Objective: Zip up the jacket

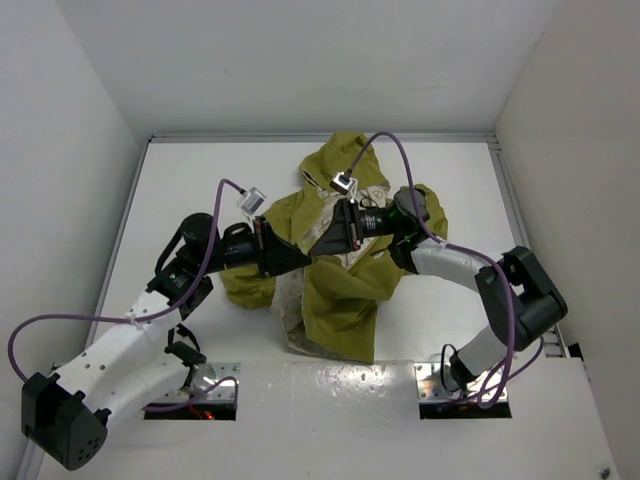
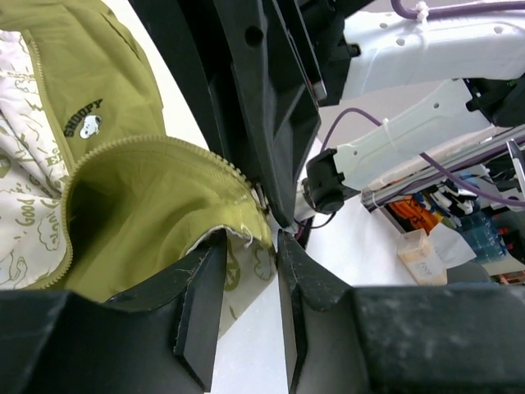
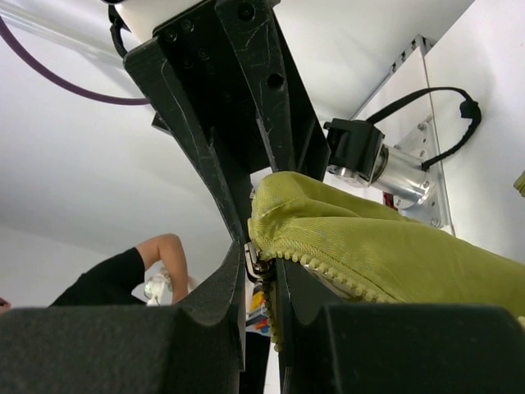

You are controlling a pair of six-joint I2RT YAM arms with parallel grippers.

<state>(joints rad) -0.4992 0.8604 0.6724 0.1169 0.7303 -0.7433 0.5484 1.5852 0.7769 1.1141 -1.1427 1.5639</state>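
Note:
The olive-green jacket (image 1: 340, 290) lies crumpled mid-table, its cream lining showing at the left. Both grippers meet over its front edge. My right gripper (image 1: 322, 243) is shut on the metal zipper slider (image 3: 254, 264), which sits between its fingertips (image 3: 261, 258) at the end of a row of zipper teeth (image 3: 361, 283). My left gripper (image 1: 300, 258) faces it tip to tip. In the left wrist view its jaws (image 2: 253, 238) stand apart, with the jacket's hem corner (image 2: 238, 234) hanging loose at the left finger. The small white mark (image 2: 86, 123) shows on the jacket front.
White walls enclose the white table (image 1: 200, 180) on three sides. A white mounting plate (image 1: 330, 400) carries both arm bases at the near edge. Purple cables (image 1: 400, 160) loop above the jacket. A person's arm (image 3: 123, 271) shows beyond the table.

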